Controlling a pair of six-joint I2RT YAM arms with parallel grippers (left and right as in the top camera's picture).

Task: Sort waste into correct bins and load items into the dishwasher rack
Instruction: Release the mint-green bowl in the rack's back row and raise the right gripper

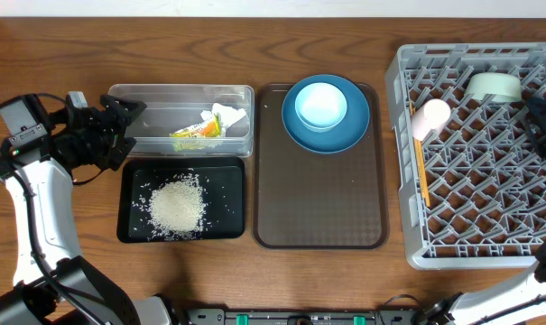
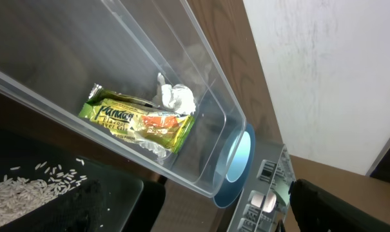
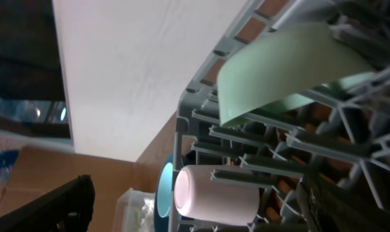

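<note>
Wrapper (image 2: 140, 122) and napkin (image 2: 176, 98) lie in the clear tub (image 1: 146, 90); rice (image 1: 176, 206) heaps the black tray (image 1: 229, 176); my left gripper (image 1: 126, 129) and right gripper (image 1: 534, 122) both spread.

My work table (image 1: 254, 36) is grained wood with a satin finish. The tub (image 1: 128, 93) is clear, smooth plastic and the black tray (image 1: 128, 181) is matt. The wrapper (image 2: 140, 122) is glossy printed film and the napkin (image 2: 176, 98) is crumpled paper. The rack (image 1: 489, 181) is grey matt plastic. The cup (image 3: 214, 193) and bowl (image 3: 278, 71) are smooth, and the plate (image 1: 356, 131) is glossy. The chopsticks (image 1: 421, 171) are bare wood.

Wrapper (image 1: 197, 133), napkin (image 1: 230, 116) in tub (image 1: 164, 88); rice (image 1: 176, 206) on black tray (image 1: 228, 181)
</note>
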